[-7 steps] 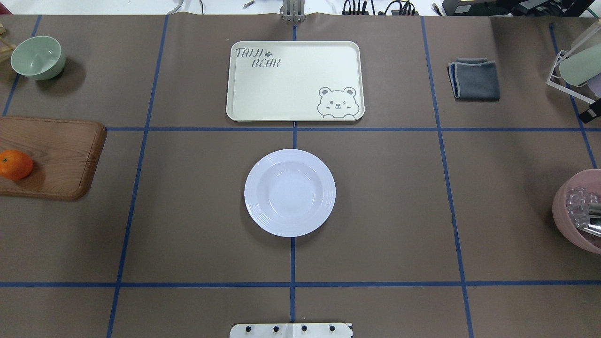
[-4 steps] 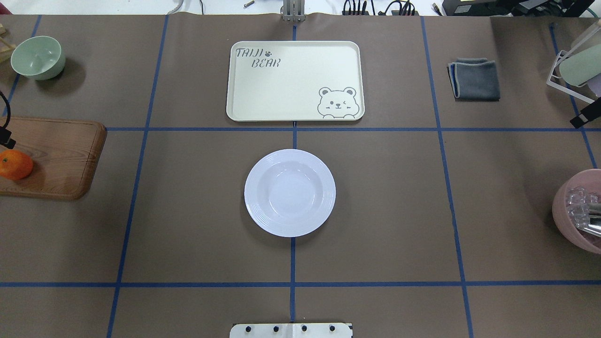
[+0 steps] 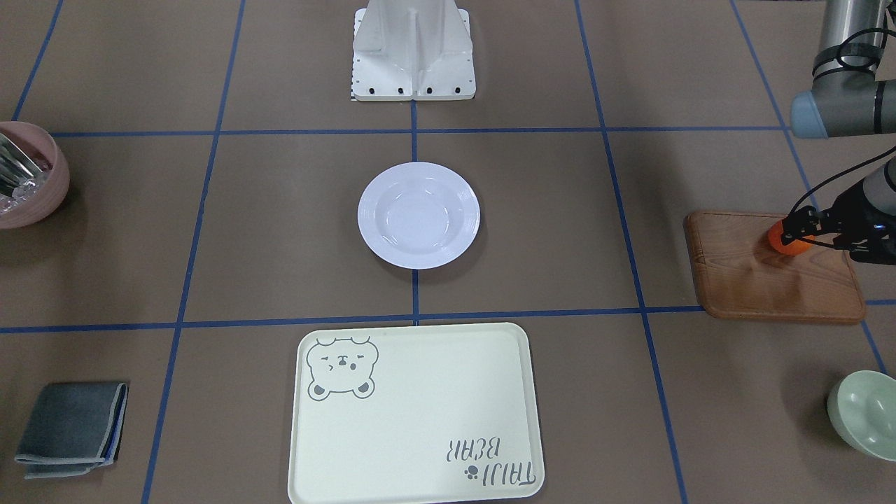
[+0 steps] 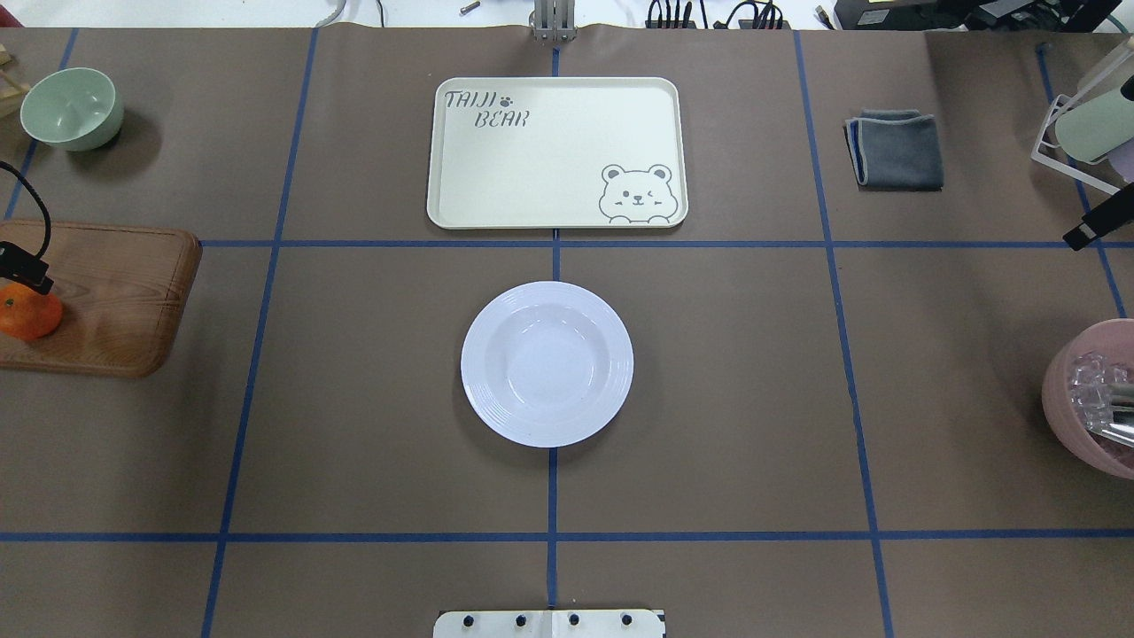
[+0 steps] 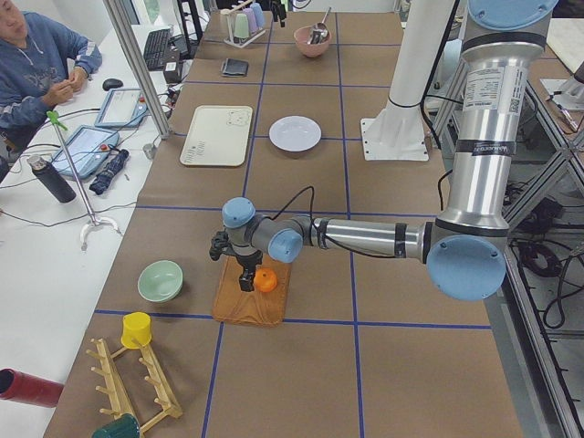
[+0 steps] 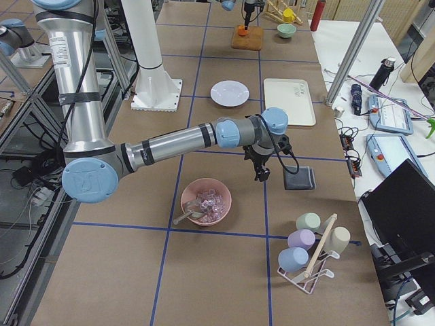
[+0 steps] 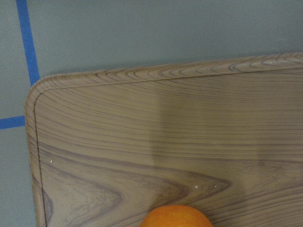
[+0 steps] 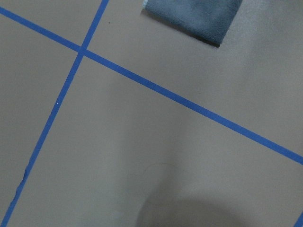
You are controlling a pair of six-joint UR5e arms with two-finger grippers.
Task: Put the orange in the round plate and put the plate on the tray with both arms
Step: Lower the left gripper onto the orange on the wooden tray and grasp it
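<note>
The orange (image 3: pixel 780 241) lies on a brown wooden board (image 3: pixel 770 280) at the table's left end, also seen at the overhead view's left edge as the orange (image 4: pixel 27 317). My left gripper (image 3: pixel 801 227) hangs just over it, partly covering it; its fingers are open. The left wrist view shows mostly the board, with the orange (image 7: pixel 175 218) at its lower edge. The white round plate (image 4: pixel 547 363) sits bare in the middle. The cream tray (image 4: pixel 558 151) lies beyond it. My right gripper (image 4: pixel 1097 223) hovers at the right edge near the grey cloth, open.
A pale green bowl (image 4: pixel 71 108) stands beyond the board. A pink bowl (image 4: pixel 1094 399) with clear pieces and a metal utensil sits at the right edge. A folded grey cloth (image 4: pixel 895 149) and a cup rack (image 4: pixel 1085 133) are at the far right. A person sits at a side desk.
My left gripper has lowered toward the orange. The right gripper's black tip has shifted slightly inward at the right edge.
</note>
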